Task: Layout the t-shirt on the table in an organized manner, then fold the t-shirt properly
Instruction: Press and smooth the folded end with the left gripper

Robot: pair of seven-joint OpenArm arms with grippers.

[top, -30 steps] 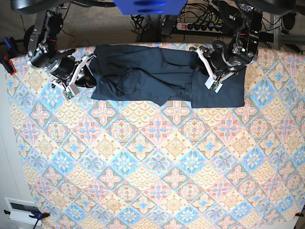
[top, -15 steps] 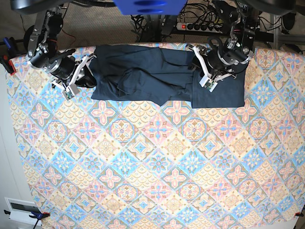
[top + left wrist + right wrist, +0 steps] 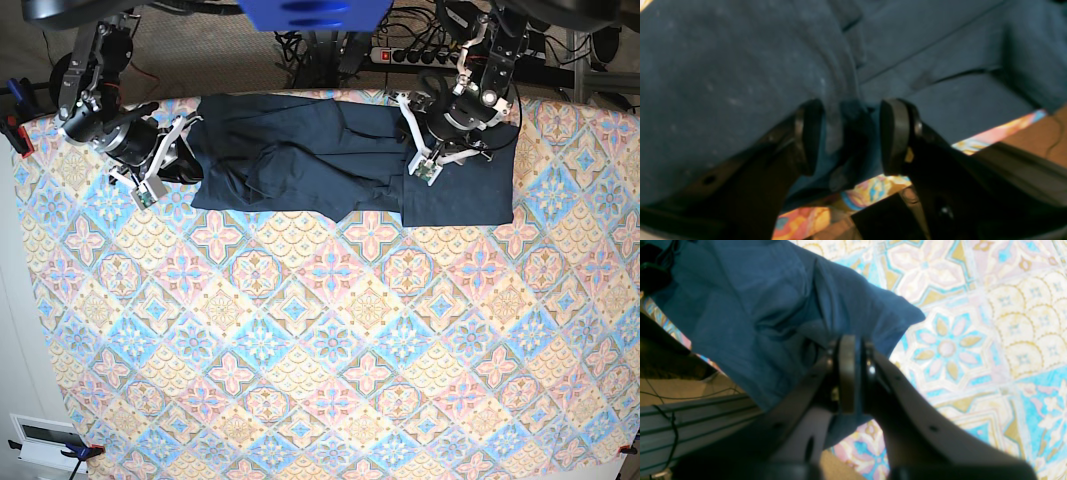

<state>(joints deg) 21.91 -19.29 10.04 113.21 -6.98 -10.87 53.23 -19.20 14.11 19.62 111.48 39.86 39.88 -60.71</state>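
Note:
The dark navy t-shirt (image 3: 300, 150) lies rumpled along the far edge of the patterned table (image 3: 330, 330), with creases in its middle and a flatter panel at the right. My left gripper (image 3: 415, 142) hovers low over the shirt's right part. In the left wrist view this left gripper (image 3: 850, 136) is open, and a raised fold of the t-shirt (image 3: 740, 66) stands between its black pads (image 3: 893, 136). My right gripper (image 3: 185, 152) is at the shirt's left edge. The right wrist view shows the right gripper (image 3: 857, 373) shut above the t-shirt's edge.
A power strip (image 3: 430, 55) and cables lie beyond the table's far edge. A white box (image 3: 45, 440) sits off the near left corner. The table (image 3: 973, 323) stretches wide in front of the shirt.
My left gripper has turned slightly over the shirt. The right arm has not moved.

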